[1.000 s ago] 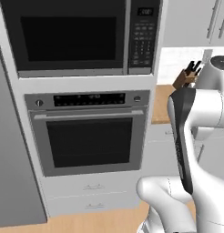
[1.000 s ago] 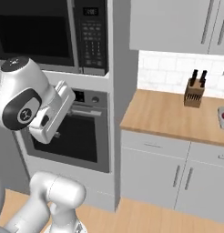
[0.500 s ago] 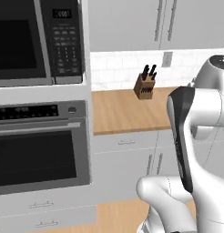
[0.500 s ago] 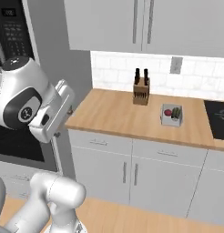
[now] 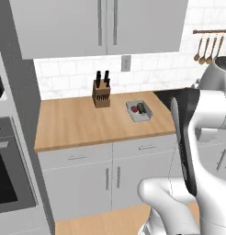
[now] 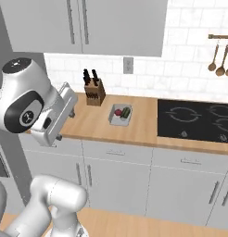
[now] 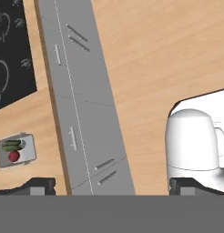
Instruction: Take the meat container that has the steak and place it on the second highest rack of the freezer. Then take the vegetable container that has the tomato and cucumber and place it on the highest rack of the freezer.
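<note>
— While the arm stands folded in front of the base, how does the gripper (image 7: 112,184) look?
— Spread wide. In the hand view its two dark fingertips (image 7: 38,184) sit far apart at the bottom, with nothing between them. The gripper points down at the wooden floor (image 7: 168,50) and the grey cabinet fronts (image 7: 82,113).
— What is nearest beyond the arm?
— Those grey cabinet doors (image 5: 105,179) and drawers under the wooden counter (image 5: 78,124), with thin bar handles.
— And the vegetable container?
— A small white tray (image 6: 119,115) sits on the counter, roughly midway between its front and back edges, close to the end that meets the black cooktop (image 6: 194,121). The round red tomato (image 6: 117,112) and the dark green cucumber (image 6: 126,112) lie side by side in it. The hand view shows the same tray (image 7: 16,151) at the left, with the green piece and the red ball in it.
— Anything else on the counter?
— A wooden knife block (image 5: 101,95) with dark handles stands near the back edge, apart from the tray, on the side away from the cooktop.
— Farther back?
— White tiled wall (image 5: 78,73) with an outlet (image 5: 126,63), grey upper cabinets (image 5: 101,25) above, and wooden spoons (image 6: 218,55) hanging from a rail over the cooktop. At the far left of the left base view, part of an oven (image 5: 7,183) shows.
</note>
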You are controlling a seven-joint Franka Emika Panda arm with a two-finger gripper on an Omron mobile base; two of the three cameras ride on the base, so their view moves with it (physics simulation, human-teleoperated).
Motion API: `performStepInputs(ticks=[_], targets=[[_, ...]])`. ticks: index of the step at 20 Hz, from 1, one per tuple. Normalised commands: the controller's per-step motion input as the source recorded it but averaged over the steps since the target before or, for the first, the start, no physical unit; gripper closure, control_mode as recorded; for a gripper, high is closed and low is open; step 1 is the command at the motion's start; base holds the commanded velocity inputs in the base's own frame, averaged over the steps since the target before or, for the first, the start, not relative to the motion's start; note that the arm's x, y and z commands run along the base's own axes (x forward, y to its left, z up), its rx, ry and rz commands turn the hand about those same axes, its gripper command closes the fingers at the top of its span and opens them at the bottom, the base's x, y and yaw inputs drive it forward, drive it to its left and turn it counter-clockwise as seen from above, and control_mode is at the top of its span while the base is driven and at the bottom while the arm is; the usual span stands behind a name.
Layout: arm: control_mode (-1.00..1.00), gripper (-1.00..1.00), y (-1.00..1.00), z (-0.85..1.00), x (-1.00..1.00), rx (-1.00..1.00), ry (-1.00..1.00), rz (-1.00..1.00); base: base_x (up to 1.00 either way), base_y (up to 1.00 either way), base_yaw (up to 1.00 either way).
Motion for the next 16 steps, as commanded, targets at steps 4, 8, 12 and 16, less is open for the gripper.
performStepInputs(ticks=[4,8,12,16], targets=[[1.00,-1.00,0.00,0.00,0.00,0.00,0.00,0.00,0.58,-0.50,0.09],[1.00,-1.00,0.00,0.00,0.00,0.00,0.00,0.00,0.56,-0.41,0.15],[1.00,-1.00,0.00,0.00,0.00,0.00,0.00,0.00,0.57,-0.35,0.16],[1.00,-1.00,0.00,0.00,0.00,0.00,0.00,0.00,0.53,-0.32,0.17]])
